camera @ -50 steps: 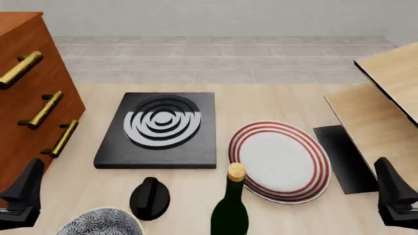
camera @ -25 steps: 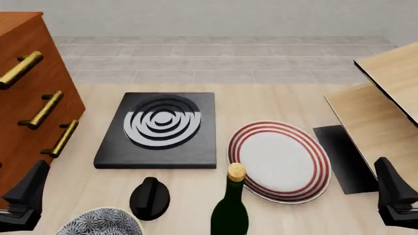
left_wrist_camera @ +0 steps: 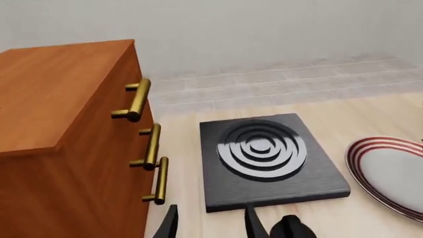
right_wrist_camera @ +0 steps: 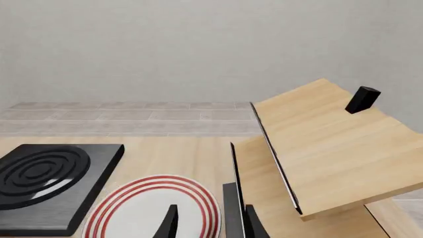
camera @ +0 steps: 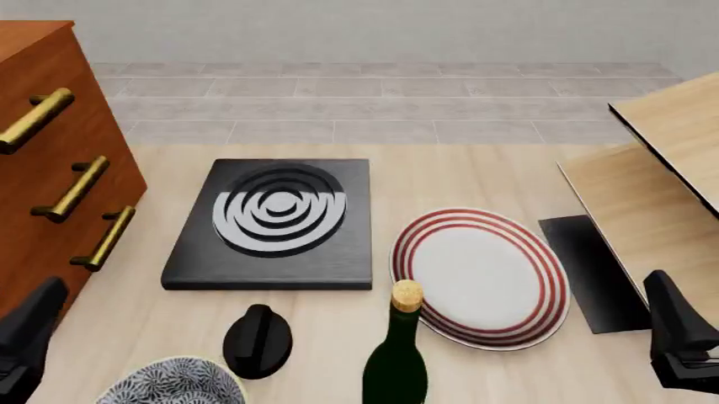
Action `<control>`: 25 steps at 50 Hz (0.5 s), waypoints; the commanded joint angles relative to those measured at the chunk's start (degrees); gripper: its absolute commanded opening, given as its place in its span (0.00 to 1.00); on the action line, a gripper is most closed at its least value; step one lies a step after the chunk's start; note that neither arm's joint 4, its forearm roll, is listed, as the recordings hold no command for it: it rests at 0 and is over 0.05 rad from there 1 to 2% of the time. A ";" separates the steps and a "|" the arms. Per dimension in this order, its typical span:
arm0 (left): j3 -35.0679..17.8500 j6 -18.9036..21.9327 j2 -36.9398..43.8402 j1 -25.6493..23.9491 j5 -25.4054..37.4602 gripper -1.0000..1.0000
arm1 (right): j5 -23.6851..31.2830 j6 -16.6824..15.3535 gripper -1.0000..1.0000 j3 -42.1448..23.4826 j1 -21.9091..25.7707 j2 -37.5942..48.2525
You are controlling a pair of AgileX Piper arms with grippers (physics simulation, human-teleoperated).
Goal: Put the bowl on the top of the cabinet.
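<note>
The bowl [camera: 168, 384], black-and-white patterned with a thin yellowish rim, sits at the table's near edge, cut off by the frame. The reddish-brown cabinet [camera: 45, 168] with brass bar handles stands at the left; its flat top [left_wrist_camera: 53, 89] shows in the left wrist view. My left gripper [camera: 29, 341] hangs just left of the bowl, in front of the cabinet, apart from both. In its wrist view the left gripper [left_wrist_camera: 210, 227] is open and holds nothing. My right gripper [camera: 679, 337] is at the near right, and the right gripper [right_wrist_camera: 210, 223] is open in its wrist view too.
A black slab with grey rings [camera: 275, 220] lies mid-table. A white plate with red rings [camera: 483, 273] is to its right. A dark bottle [camera: 396, 358] and a black knob-like object [camera: 258, 338] stand near the bowl. Pale wooden boards [camera: 663, 168] rise at the right.
My left gripper has slid a little to the left and toward the near edge in the front view. The bowl and the right gripper have not moved.
</note>
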 commanded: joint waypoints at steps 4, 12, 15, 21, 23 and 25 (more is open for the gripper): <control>-6.99 2.73 0.00 -0.18 11.58 1.00 | 0.00 0.01 1.00 0.00 0.00 0.00; -11.25 3.13 -0.01 -0.06 19.25 1.00 | 0.00 0.01 1.00 0.00 0.00 0.00; -11.25 3.52 -0.01 -1.06 21.75 1.00 | 0.00 0.00 1.00 0.00 0.01 -0.01; -12.70 2.91 0.00 -3.23 26.21 1.00 | 0.00 0.00 1.00 0.00 0.01 0.00; -13.05 2.95 0.00 -3.96 27.16 1.00 | 0.00 0.00 1.00 0.00 0.00 -0.01; -12.98 2.62 0.01 -3.90 27.52 1.00 | 0.00 -0.01 1.00 0.00 -0.01 0.00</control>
